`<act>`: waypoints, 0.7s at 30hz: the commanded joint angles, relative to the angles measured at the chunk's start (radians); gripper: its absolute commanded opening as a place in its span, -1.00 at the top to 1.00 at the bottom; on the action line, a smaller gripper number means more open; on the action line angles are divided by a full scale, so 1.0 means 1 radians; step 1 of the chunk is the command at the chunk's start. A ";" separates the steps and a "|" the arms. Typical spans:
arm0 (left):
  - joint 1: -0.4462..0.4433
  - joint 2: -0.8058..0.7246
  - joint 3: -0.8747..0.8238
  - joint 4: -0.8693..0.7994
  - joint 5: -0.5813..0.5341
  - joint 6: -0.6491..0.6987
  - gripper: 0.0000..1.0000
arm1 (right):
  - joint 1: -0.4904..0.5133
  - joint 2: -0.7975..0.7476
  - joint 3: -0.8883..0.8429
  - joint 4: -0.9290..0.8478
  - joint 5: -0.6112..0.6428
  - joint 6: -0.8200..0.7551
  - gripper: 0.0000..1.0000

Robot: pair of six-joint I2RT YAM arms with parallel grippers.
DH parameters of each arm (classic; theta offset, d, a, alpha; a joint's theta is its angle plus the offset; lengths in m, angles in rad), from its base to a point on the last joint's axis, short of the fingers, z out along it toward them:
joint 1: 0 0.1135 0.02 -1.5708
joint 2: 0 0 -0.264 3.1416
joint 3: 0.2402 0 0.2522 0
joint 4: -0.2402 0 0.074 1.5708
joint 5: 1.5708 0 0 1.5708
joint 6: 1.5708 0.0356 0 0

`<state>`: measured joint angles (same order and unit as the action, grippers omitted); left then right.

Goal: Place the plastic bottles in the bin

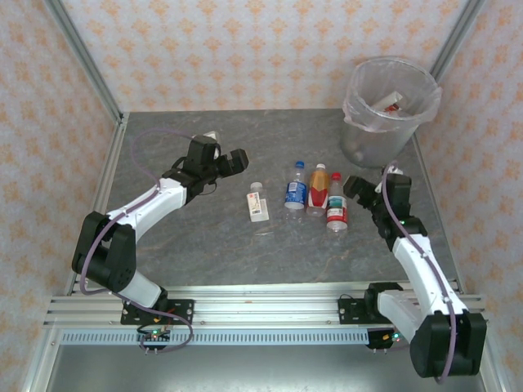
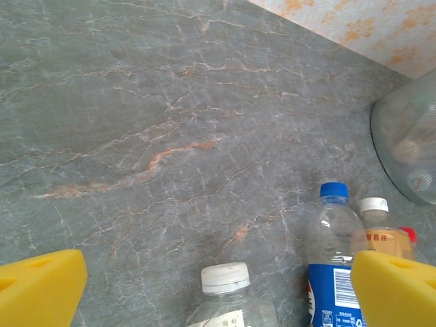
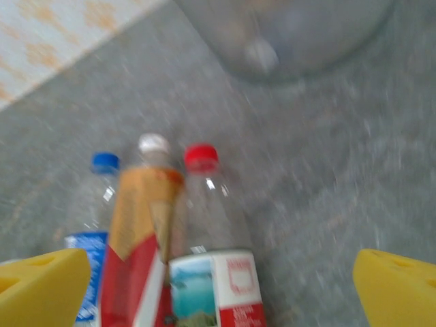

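Several plastic bottles lie side by side mid-table: a clear white-capped one [image 1: 258, 202], a blue-labelled one [image 1: 296, 189], an orange-and-red one [image 1: 318, 189] and a red-capped one [image 1: 337, 204]. The grey bin [image 1: 391, 106] with its clear liner stands at the back right, a bottle [image 1: 393, 101] inside. My left gripper [image 1: 233, 159] hovers open left of the row, with the white cap [image 2: 225, 277] between its fingers' line of sight. My right gripper [image 1: 359, 186] is open just right of the red-capped bottle [image 3: 211, 231]. The right wrist view is blurred.
Patterned walls and metal posts [image 1: 86, 61] close in the table on three sides. The bin's wall [image 2: 409, 143] curves into the left wrist view at right, and its base [image 3: 286, 34] sits beyond the bottles in the right wrist view.
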<state>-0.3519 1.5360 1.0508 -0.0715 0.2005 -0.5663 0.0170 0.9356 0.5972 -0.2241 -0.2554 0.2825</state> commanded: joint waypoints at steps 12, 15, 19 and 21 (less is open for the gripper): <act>-0.005 -0.004 -0.005 -0.042 -0.064 -0.052 -1.00 | 0.029 0.270 0.094 -0.143 -0.075 0.014 -0.91; -0.006 0.000 -0.003 -0.043 -0.064 -0.055 -1.00 | 0.044 0.323 0.125 -0.157 -0.011 0.018 -0.85; -0.005 0.004 -0.001 -0.047 -0.068 -0.051 -1.00 | 0.057 0.393 0.168 -0.177 -0.041 0.005 -0.86; -0.006 0.006 0.001 -0.047 -0.069 -0.049 -1.00 | 0.074 0.431 0.194 -0.195 -0.043 0.008 -0.91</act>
<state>-0.3519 1.5364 1.0508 -0.1013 0.1661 -0.6056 0.0711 1.3323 0.7479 -0.3714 -0.3046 0.3016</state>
